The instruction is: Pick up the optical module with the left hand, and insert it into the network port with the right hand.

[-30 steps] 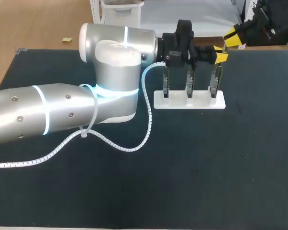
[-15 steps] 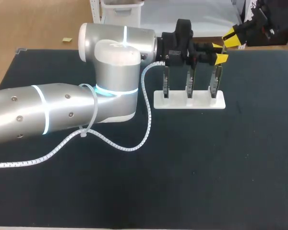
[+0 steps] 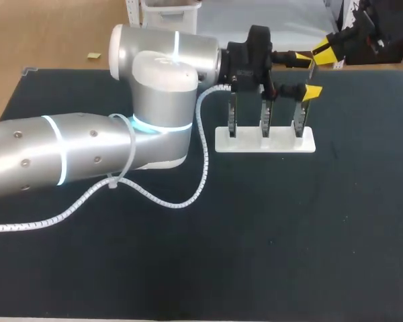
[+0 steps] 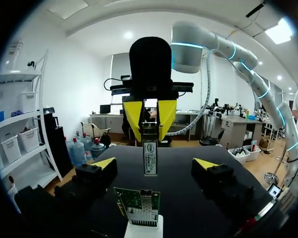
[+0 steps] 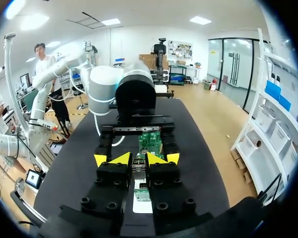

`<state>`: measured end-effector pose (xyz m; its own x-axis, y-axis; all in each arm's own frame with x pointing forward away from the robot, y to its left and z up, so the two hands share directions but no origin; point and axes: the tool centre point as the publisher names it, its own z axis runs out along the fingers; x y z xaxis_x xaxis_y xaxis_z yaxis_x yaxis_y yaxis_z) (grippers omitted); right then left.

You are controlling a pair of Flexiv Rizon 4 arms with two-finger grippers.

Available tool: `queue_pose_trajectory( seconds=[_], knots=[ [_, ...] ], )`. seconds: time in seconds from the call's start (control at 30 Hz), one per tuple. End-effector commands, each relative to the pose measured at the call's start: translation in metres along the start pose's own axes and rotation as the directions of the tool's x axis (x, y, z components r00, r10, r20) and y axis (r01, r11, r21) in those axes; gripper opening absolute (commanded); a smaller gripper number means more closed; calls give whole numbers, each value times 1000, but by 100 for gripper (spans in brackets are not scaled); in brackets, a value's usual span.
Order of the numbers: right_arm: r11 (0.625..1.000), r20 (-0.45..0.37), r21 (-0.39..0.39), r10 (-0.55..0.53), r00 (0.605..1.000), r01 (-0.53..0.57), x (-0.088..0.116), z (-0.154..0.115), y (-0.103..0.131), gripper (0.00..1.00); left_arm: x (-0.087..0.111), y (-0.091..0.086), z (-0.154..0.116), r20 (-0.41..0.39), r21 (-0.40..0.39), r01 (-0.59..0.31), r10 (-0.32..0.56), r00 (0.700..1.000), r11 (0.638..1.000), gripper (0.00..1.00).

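Dark surface [image 3: 289, 235] carries a white stand [image 3: 265, 143] with three circuit cards [image 3: 265, 121] upright in it, toward the far side. Our right fingers [image 4: 134, 115] are clamped on the optical module [image 4: 149, 157], which hangs upright just above the rightmost network card [image 4: 137, 204]. Our left fingers [image 4: 103, 164] stand wide apart, one to either side of that card.
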<state>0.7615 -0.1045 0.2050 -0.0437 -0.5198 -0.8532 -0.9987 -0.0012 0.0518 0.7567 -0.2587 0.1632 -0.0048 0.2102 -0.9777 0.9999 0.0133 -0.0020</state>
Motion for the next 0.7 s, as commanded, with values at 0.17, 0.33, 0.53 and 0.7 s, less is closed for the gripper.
queue_pose_trajectory(
  seconds=[0.17, 0.33, 0.53, 0.7],
  knots=[
    [1000, -1, 11, 1, 1000, -1, 3, -2, 1, 0, 6, 0, -8, -151, 59, 2, 6, 988, 998, 100],
    [1000, 1, 15, -1, 1000, 1, 3, -4, 0, 0, 15, 5, -16, -232, 50, 1, 10, 973, 999, 100],
    [1000, 4, 17, -5, 1000, 5, 2, -4, 0, 0, 19, 8, -19, -304, 49, -17, 32, 952, 999, 100],
    [1000, 7, 15, -4, 1000, 3, 2, -3, 1, 0, 27, 6, -17, -359, 61, -1, 23, 933, 998, 100]
  ],
)
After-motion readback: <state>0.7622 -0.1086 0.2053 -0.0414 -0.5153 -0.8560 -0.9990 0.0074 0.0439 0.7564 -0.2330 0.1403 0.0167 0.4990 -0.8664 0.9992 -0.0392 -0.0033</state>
